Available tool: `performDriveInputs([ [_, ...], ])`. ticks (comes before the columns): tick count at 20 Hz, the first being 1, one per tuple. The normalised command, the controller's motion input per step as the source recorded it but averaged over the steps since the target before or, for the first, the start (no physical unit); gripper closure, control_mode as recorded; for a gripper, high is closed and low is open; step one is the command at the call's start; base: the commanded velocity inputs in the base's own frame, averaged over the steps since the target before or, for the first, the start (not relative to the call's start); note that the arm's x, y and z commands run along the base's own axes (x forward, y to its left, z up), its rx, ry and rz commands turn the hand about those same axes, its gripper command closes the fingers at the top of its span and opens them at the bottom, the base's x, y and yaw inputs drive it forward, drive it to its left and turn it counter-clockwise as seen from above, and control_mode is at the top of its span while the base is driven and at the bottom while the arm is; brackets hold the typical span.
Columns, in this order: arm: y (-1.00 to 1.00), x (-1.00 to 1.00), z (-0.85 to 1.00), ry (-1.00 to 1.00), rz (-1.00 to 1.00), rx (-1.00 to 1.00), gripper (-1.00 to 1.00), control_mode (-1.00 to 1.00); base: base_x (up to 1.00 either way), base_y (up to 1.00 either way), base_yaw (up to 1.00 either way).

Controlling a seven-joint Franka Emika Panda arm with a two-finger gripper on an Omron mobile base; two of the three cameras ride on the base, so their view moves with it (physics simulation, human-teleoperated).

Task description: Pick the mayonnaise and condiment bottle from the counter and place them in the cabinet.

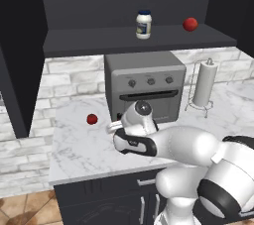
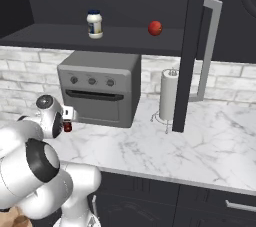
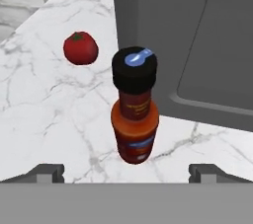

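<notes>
White marble with grey veins forms the table point(image 1: 79, 144), backed by a pale brick wall, with a grey toaster oven point(image 1: 145, 86) standing at the back of it. Above, the dark cabinet point(image 1: 89, 40) has a wide flat shelf, and on it the mayonnaise point(image 1: 143, 25) stands upright with a red tomato point(image 1: 190, 24) well apart to its right. Down on the table, the condiment bottle point(image 3: 135, 113) stands upright just beside the front left corner of the oven, its black cap on top and a red label around its body. A second tomato point(image 3: 80, 48) lies on the marble near it, off to the left and not touching. The claw point(image 3: 126, 172) hovers close in front of the bottle with its fingertips point(image 3: 47, 172) spread wide apart, one on each side of the bottle's line and gripping nothing. A paper-towel roll point(image 1: 204, 84) on a wire stand sits to the right of the oven
</notes>
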Motion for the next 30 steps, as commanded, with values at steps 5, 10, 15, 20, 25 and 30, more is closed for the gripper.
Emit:
performDriveInputs([
  [5,0.10,0.04,-0.02,0.00,0.00,0.00,-1.00,-1.00,0.00,0.00,0.00],
  [10,0.00,0.09,0.00,0.00,0.00,-0.01,-1.00,-1.00,0.00,0.00,0.00],
  [15,0.00,0.15,0.00,0.00,0.00,-0.02,-1.00,-1.00,0.00,0.00,0.00],
  [20,0.00,0.16,0.00,0.00,0.00,-0.01,-1.00,-1.00,0.00,0.00,0.00],
  [25,0.00,0.16,0.00,0.00,0.00,0.00,-1.00,-1.00,0.00,0.00,0.00],
  [30,0.00,0.16,0.00,0.00,0.00,0.00,-1.00,-1.00,0.00,0.00,0.00],
])
